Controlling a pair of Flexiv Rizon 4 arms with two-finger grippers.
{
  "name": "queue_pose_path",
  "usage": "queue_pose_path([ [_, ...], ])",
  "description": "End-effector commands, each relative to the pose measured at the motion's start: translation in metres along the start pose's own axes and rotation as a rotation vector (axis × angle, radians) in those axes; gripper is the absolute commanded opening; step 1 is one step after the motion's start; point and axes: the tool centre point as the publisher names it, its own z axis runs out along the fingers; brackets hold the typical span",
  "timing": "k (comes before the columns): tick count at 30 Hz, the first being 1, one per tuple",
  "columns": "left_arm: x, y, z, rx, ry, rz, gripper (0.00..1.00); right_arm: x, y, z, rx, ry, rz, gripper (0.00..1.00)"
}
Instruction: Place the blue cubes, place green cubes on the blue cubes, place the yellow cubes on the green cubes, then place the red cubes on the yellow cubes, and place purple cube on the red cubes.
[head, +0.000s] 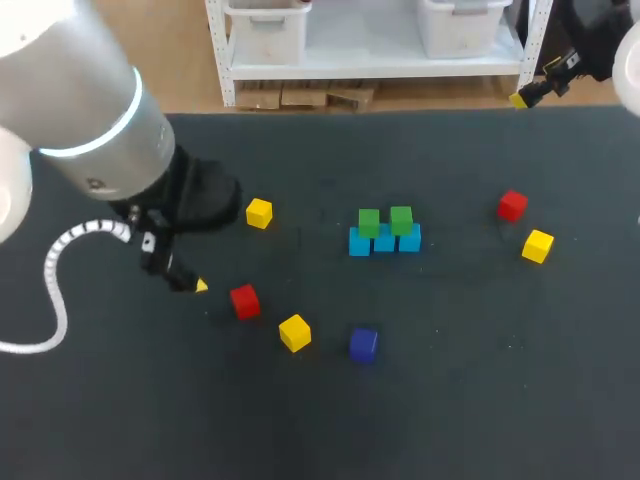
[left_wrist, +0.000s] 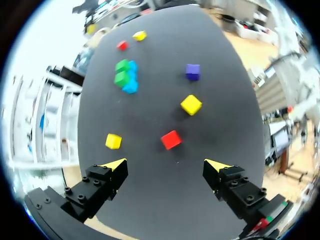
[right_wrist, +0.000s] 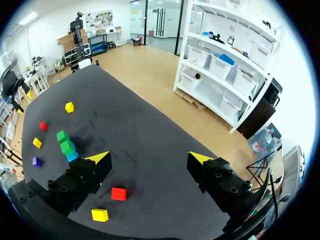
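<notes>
The head camera sits high behind the near edge of the table (head: 450, 390) and looks steeply down, taking in almost its whole top up to the far edge. The left wrist camera hangs low and close over the table's left part, facing past the left gripper (left_wrist: 166, 165) toward the right edge. The right wrist camera rides higher at the far right corner, facing past the right gripper (right_wrist: 148, 158) toward the left edge. All three share the middle, where the blue and green cubes (head: 384, 232) (left_wrist: 126, 76) (right_wrist: 65, 146) stand.
</notes>
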Motion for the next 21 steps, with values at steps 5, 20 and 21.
queue_pose_path([
  [5, -0.018, -0.017, 0.005, 0.143, -0.015, 0.477, 1.0, 0.001, 0.0, -0.001, 0.0, -0.001, 0.0, 1.0],
  [20, -0.044, -0.01, 0.012, 0.184, 0.011, 0.523, 1.0, 0.001, 0.0, -0.001, 0.0, -0.001, 0.0, 1.0],
  [21, -0.044, -0.01, 0.012, 0.184, 0.011, 0.523, 1.0, 0.001, 0.0, -0.001, 0.0, -0.001, 0.0, 1.0],
])
